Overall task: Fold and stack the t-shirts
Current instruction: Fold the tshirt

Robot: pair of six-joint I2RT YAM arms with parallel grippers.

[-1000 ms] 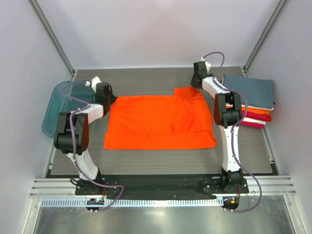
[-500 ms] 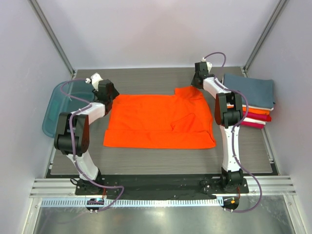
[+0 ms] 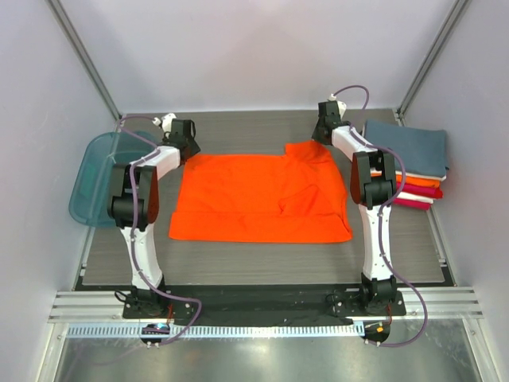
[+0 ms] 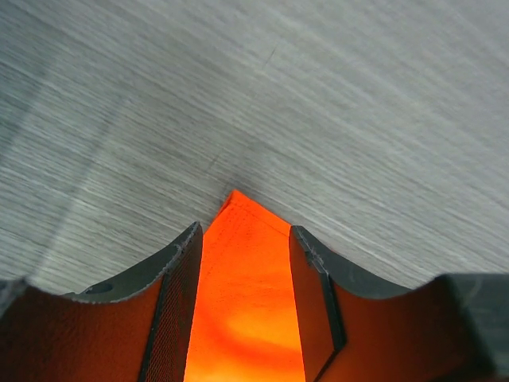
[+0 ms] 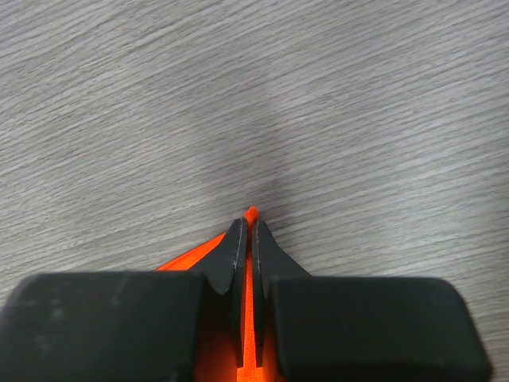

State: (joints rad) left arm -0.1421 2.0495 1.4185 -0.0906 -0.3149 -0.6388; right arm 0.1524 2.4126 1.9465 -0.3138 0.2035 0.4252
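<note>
Orange shirt taken at far right corner
The right tool is clamped on its far right corner; the left tool is spread about the left one; the cloth, flat on the table, is judged light and limp; a folded stack lies right; nothing is seen in the tub.

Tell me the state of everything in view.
orange t-shirt: spread flat, far right corner rumpled.
folded t-shirts: stacked, grey on top.
left end effector: open around shirt's far left corner.
right end effector: shut on far right corner.
teal tub: upright, open-topped.
</note>
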